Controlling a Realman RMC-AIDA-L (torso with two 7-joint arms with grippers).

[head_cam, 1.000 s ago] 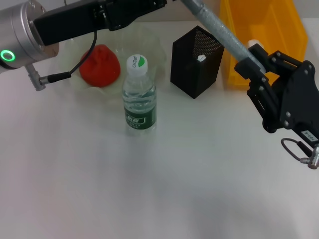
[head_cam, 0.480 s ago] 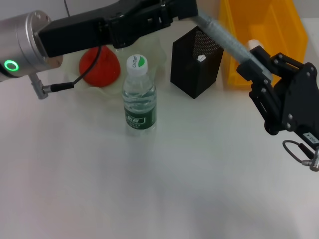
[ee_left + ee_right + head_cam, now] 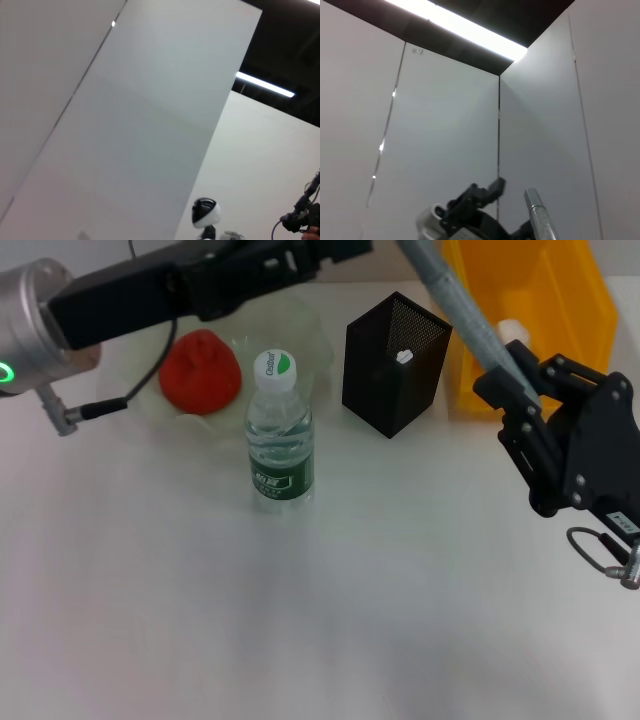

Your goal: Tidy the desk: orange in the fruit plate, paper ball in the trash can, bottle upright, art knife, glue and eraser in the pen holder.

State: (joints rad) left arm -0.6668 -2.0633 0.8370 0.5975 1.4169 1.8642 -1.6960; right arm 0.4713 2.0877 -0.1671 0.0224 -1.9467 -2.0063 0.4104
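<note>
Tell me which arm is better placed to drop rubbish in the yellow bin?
Probably right: the right gripper hangs in front of the trash can; the left gripper is over the fruit plate.

A plain white tabletop (image 3: 300,620) fills the head view, smooth and matte, lit softly and evenly with only faint shadows. Both wrist views look up into the room. In the left wrist view, broad pale grey wall panels (image 3: 125,125) meet at thin straight seams, and a white wall (image 3: 260,160) stands beyond them under a dark ceiling (image 3: 290,45) that carries a long fluorescent strip light (image 3: 264,84). In the right wrist view, more pale panels (image 3: 445,140) meet at a narrow vertical seam, and a bright strip light (image 3: 470,35) runs across a dark ceiling above them.
</note>
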